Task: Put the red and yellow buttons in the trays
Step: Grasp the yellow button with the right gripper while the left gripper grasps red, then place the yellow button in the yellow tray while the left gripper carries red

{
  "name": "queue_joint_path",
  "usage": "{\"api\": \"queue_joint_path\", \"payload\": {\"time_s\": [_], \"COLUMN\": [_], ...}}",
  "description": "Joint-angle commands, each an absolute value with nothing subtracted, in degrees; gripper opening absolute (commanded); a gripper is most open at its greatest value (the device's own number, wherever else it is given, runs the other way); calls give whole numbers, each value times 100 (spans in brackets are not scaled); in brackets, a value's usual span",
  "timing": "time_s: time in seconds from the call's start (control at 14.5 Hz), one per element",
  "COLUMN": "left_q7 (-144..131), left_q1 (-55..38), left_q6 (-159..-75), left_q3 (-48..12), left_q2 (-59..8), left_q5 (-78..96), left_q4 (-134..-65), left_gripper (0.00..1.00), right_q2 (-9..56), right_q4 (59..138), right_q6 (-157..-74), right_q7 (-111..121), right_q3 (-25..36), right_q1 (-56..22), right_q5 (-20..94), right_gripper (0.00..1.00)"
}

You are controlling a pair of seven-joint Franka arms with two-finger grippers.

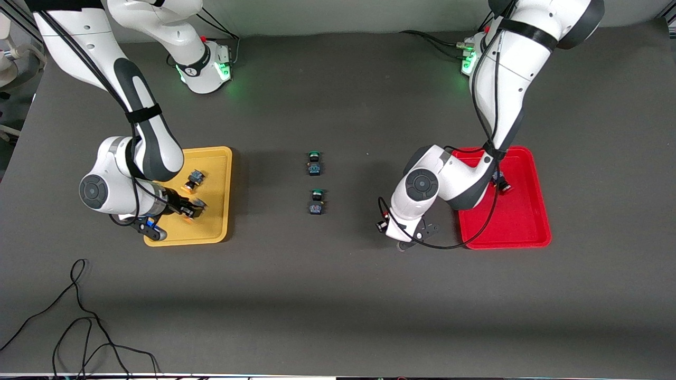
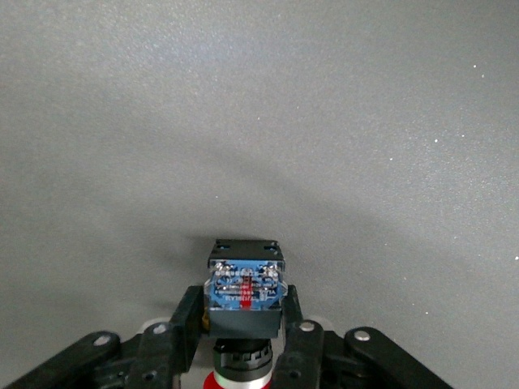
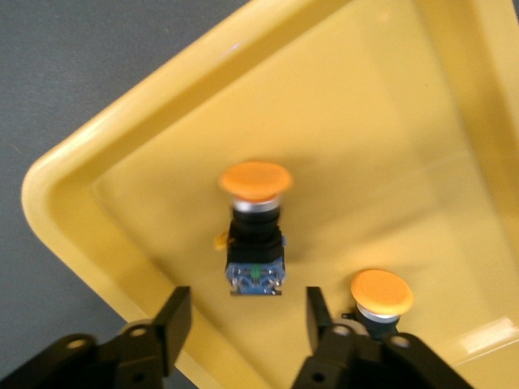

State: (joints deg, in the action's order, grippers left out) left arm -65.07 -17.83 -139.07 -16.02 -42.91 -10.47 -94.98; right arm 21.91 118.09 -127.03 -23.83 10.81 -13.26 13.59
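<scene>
My left gripper (image 2: 243, 320) is shut on a red-capped button (image 2: 246, 293) with a dark body, and holds it over the bare table. In the front view this gripper (image 1: 405, 240) is beside the red tray (image 1: 520, 232), toward the table's middle. Another button (image 1: 502, 183) lies in the red tray, partly hidden by the left arm. My right gripper (image 3: 247, 306) is open and empty over the yellow tray (image 3: 97, 146). Two yellow-capped buttons (image 3: 255, 231) (image 3: 379, 297) lie in that tray. In the front view the right gripper (image 1: 190, 209) is over the yellow tray (image 1: 219, 221), and one yellow button (image 1: 193, 181) shows clearly.
Two green-capped buttons (image 1: 315, 162) (image 1: 316, 202) lie on the grey table midway between the trays. A loose black cable (image 1: 79, 327) lies near the table's front edge at the right arm's end.
</scene>
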Motion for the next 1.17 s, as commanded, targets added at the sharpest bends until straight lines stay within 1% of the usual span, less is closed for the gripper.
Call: {"api": "queue_joint_path", "payload": {"time_s": [0.0,0.07,0.14,0.28,0.48,0.55,0.69,0.76,0.83,0.9,0.97,1.1], "left_q7": [-6495,-6478,-6417,-6015,-4847,-4486,-3861,-3623,-3464,-3376,-3253,-3226], "left_q1": [-1767,-1714,-1618,-1512,-977,-802,-380,-282,-107,16,87,149], "left_q6": [-13818,-13347,-12646,-11449,-10243,-10013,-10019,-10115,-10334,-10701,-11236,-12317], "left_q3": [-1564,-1564,-1599,-1608,-1591,-1573,-1582,-1565,-1564,-1564,-1556,-1547], "left_q2": [-4150,-3905,-3676,-3062,-2077,-1718,-1040,-811,-652,-546,-484,-553], "left_q5": [-1116,-1090,-1046,-1028,-477,-362,-325,-273,-272,-272,-264,-272], "left_q4": [-9475,-9405,-9187,-9070,-9210,-9446,-10183,-10543,-10895,-11325,-11773,-12486], "left_gripper": [9,4,4,4,5,6,7,8,8,8,8,8], "right_q2": [1978,1856,1646,1101,424,196,-270,-481,-666,-825,-983,-1238], "right_q4": [11734,11664,11602,11435,11295,11207,10987,10865,10715,10592,10478,10441], "right_q6": [-12604,-12577,-12464,-12139,-12024,-11910,-11376,-11060,-10683,-10287,-10031,-9800], "right_q7": [-2320,-2312,-2277,-2206,-1943,-1916,-1907,-1907,-1907,-1829,-1654,-1512], "right_q3": [1116,1116,1108,1099,941,819,590,441,231,37,9,9], "right_q1": [-1380,-1397,-1415,-1415,-1433,-1415,-1371,-1284,-1040,-820,-791,-765], "right_q5": [1512,1512,1486,1415,1180,899,258,55,35,70,79,97], "right_gripper": [100,100,100,100,100,100,100,100,100,100,100,100]}}
